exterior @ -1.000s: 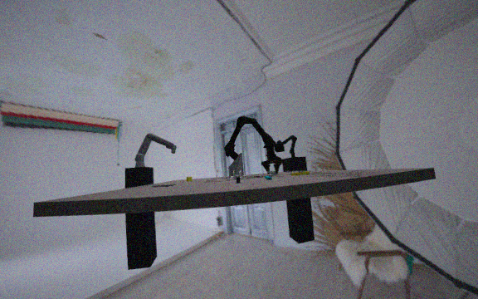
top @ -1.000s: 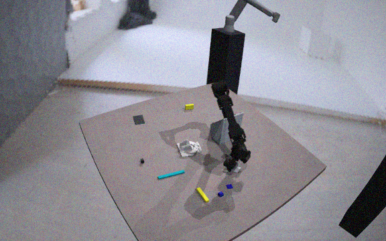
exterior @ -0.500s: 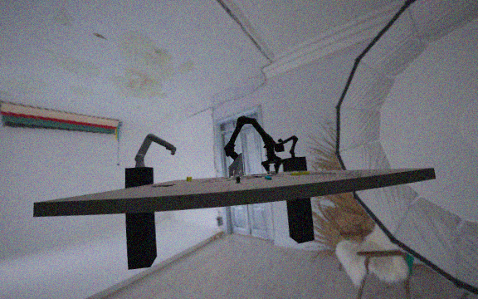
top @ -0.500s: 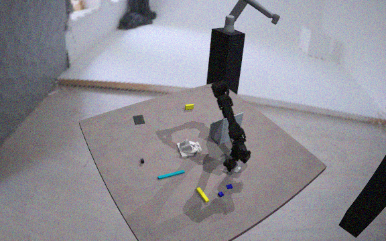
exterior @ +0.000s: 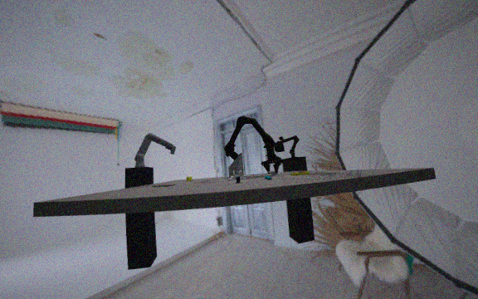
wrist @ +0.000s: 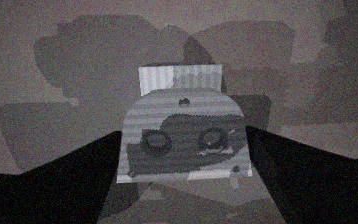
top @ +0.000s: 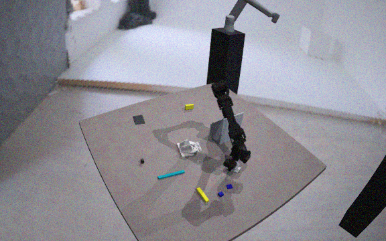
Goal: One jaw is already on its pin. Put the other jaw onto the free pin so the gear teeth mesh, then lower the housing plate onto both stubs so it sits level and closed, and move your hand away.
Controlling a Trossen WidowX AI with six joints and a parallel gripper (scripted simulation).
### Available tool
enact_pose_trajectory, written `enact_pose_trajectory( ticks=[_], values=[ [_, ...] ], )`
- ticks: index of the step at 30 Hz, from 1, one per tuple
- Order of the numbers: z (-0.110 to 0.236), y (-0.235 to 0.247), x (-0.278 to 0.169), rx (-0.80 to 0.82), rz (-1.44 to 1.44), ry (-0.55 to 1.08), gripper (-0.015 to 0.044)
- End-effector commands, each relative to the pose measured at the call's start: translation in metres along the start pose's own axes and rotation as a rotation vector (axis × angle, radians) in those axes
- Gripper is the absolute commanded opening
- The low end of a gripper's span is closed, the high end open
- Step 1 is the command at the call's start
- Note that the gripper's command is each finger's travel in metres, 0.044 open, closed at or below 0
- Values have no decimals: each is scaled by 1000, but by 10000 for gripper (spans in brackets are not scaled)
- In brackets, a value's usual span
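The pale housing plate [top: 236,169] [wrist: 142,115] has a rounded edge, two dark rings and small holes. In the wrist view it lies between the fingertips, and a ribbed pale piece [wrist: 155,79] shows beyond its rounded edge. My gripper [top: 234,165] [exterior: 272,169] [wrist: 183,135] is open, low over the table, with one black finger close at each side of the plate. Whether the fingers touch it is not clear. The white base with the jaws [top: 189,148] stands apart near the table's middle. Its pins and gear teeth are too small to make out.
A grey upright wedge [top: 219,131] [exterior: 236,165] stands beside the arm. A teal rod [top: 171,175], a yellow bar [top: 202,195], two blue pieces [top: 220,194] [top: 229,186], a yellow block [top: 189,107], a dark square [top: 139,119] and a small black block [top: 142,161] lie around.
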State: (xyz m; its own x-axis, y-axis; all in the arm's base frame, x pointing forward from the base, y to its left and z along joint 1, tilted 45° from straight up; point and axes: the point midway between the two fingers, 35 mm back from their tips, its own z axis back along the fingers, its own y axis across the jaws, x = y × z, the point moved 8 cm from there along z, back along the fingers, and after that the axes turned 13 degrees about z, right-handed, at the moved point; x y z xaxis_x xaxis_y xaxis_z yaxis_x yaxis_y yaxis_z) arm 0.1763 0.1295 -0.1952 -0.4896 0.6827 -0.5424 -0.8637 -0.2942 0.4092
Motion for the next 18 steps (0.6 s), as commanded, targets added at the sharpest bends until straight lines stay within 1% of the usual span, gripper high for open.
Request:
enact_pose_trajectory(
  ticks=[1, 4, 15, 18],
  values=[
    [0, 0, 0, 0, 0, 0, 367],
    [0, 0, 0, 0, 0, 0, 351],
    [1, 0, 0, 0, 0, 0, 351],
    [8, -1, 0, 0, 1, 0, 351]
  ],
)
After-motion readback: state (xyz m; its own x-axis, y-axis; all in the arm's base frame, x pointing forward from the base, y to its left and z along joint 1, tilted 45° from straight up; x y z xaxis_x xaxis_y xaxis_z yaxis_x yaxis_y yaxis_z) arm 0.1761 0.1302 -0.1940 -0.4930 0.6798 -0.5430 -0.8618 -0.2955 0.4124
